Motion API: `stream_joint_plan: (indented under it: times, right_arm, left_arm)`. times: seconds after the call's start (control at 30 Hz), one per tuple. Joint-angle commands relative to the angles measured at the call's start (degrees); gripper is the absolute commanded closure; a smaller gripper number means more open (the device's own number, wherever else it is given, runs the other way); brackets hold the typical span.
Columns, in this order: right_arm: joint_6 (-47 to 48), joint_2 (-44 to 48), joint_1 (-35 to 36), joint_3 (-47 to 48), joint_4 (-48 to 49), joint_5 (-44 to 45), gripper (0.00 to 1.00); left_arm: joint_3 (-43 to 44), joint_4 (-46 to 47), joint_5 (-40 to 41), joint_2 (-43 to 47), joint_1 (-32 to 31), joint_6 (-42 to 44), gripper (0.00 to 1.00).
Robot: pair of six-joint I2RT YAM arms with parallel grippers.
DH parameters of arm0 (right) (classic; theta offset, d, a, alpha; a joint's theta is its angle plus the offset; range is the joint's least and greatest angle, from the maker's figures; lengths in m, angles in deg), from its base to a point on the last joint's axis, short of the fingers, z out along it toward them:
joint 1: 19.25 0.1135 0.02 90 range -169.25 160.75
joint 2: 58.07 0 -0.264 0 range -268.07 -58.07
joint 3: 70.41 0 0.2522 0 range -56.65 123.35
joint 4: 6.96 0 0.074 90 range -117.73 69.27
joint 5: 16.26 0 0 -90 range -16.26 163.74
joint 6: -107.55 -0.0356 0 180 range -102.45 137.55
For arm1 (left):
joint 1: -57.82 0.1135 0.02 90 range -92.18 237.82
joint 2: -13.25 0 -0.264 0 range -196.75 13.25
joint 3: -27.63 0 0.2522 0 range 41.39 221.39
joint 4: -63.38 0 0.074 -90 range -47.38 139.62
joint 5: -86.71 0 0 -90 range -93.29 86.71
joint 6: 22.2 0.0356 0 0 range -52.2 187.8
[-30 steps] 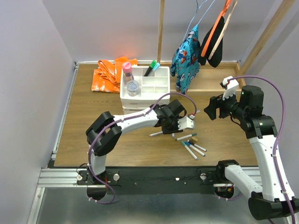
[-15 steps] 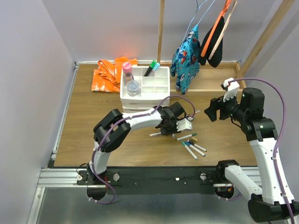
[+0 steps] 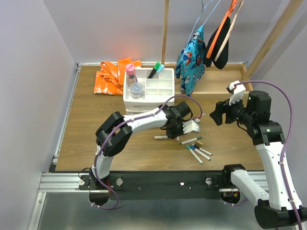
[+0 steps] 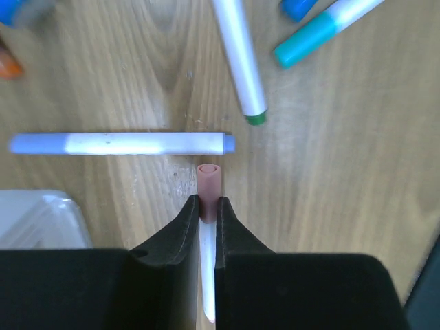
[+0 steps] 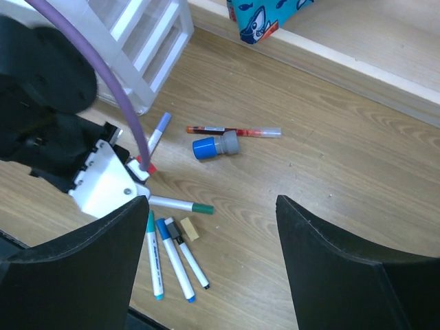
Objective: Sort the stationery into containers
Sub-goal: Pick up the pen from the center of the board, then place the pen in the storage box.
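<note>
Left jaws pinch a thin white, dusty-red-capped marker (image 4: 208, 184).

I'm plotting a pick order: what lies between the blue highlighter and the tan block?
A green-capped white marker lies crosswise between the blue highlighter and the tan block, in the right wrist view.

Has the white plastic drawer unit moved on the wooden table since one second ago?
No. The white plastic drawer unit stands at the same spot as before, with its left side just right of the orange cloth.
</note>
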Motion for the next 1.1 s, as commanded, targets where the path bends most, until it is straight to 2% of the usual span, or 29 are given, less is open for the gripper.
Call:
stream_joint_plan:
  times: [0.0, 0.2, 0.33, 0.47, 0.57, 0.8, 1.07]
  right_arm:
    - [0.15, -1.56, -0.27, 2.84, -0.74, -0.05, 0.18]
    - [0.76, -4.63, -0.36, 6.7, -1.44, 0.47, 0.18]
    - [2.35, -6.74, -0.36, 9.51, -2.23, 1.79, 0.18]
    - [2.7, -8.24, -0.71, 10.92, -1.62, 2.5, 0.18]
    - [2.18, -9.64, -2.46, 12.06, -1.0, 1.62, 0.18]
    - [0.24, -11.31, -7.83, 14.17, -0.65, -1.81, 0.18]
    - [-0.02, -11.23, -11.34, 15.85, -2.58, -3.3, 0.19]
  left_arm:
    - [9.06, -7.4, -9.08, 8.97, 0.07, 0.44, 0.89]
    - [21.45, -9.87, -15.84, 15.39, 1.64, -1.66, 0.89]
    - [25.42, -4.09, -19.37, 20.49, 5.51, -4.47, 0.91]
    - [19.82, 12.31, -19.47, 25.68, 11.83, -7.63, 0.92]
    - [15.85, 20.25, -17.27, 26.92, 16.14, -7.73, 0.92]
    - [12.5, 31.69, -15.16, 23.32, 20.19, -10.01, 0.91]
    - [11.18, 37.24, -12.96, 19.1, 21.86, -12.03, 0.92]
